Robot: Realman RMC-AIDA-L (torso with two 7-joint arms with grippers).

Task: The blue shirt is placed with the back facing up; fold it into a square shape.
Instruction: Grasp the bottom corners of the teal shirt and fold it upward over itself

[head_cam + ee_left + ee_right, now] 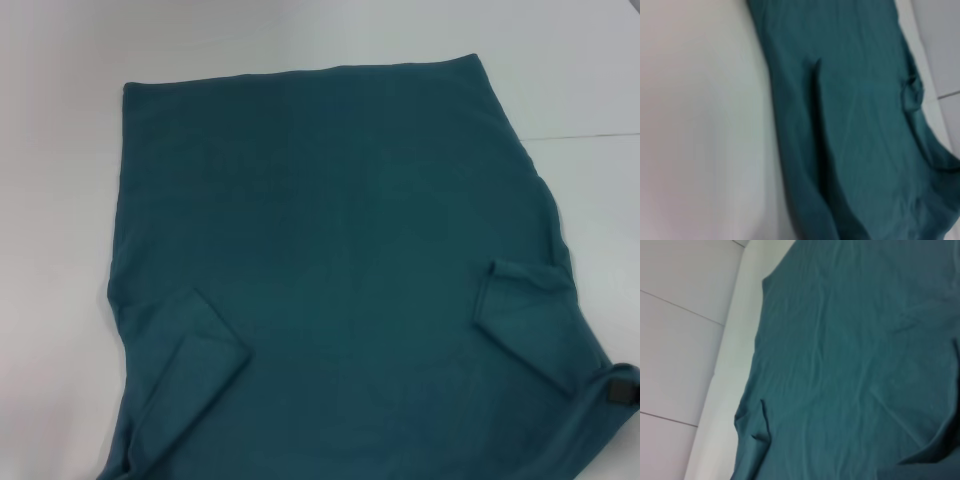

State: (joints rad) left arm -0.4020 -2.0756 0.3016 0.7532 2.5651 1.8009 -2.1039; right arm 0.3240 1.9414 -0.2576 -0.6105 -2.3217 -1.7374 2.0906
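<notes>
Nearest the robot, at the near right edge of the head view, a small black piece of the right tool (621, 390) shows at the shirt's (330, 260) right sleeve. It is pinching the cloth. The left tool is not in view in any picture.

The shirt lies flat on the white worktop (60, 200), covering most of it, with its straight hem at the far side and its near edge running out of view. Both sleeves are folded inward onto the body: the left one (195, 345) and the right one (530, 315).

The cloth looks soft, light and limp. It would likely sag and crease when lifted, and drag its lower layer along. The firmest holds are probably the near corners or side seams, pinched through both layers.
</notes>
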